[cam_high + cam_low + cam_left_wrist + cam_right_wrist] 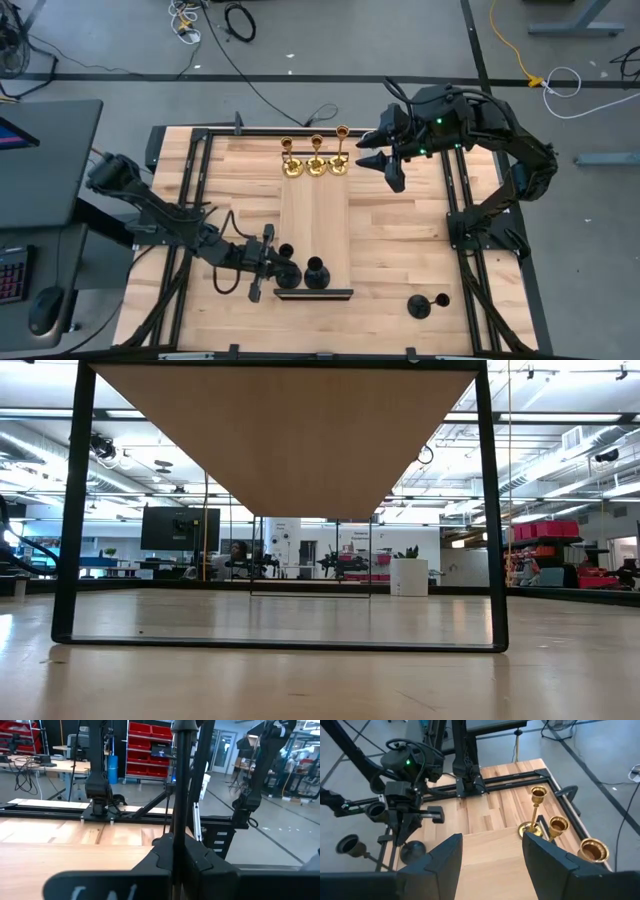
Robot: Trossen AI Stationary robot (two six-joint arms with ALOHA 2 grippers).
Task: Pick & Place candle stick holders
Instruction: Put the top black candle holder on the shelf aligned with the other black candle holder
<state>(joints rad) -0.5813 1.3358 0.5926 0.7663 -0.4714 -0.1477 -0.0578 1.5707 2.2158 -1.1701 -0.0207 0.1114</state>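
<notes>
Three gold candle stick holders (316,160) stand in a row on their bases at the far end of a raised wooden board (316,220). Two black holders stand upright at its near end, one at the left corner (288,268) and one beside it (316,272). A third black holder (428,303) stands upright on the table at the near right. My left gripper (272,264) is shut on the left black holder. My right gripper (366,150) is open and empty just right of the gold row (559,827). My left gripper pinches the black holder's thin stem (179,820) between its two fingers (200,860). It comes level from the table's left, and the fingers lie across the stem. The holder stays upright with its base (412,851) at the board's near left corner; whether the base rests there I cannot tell.
Black rails (455,200) frame the tabletop on all sides. A black bar (314,294) runs along the board's near end. In the low view a black frame (66,510) carries the wooden board. Bare tabletop lies right of the board.
</notes>
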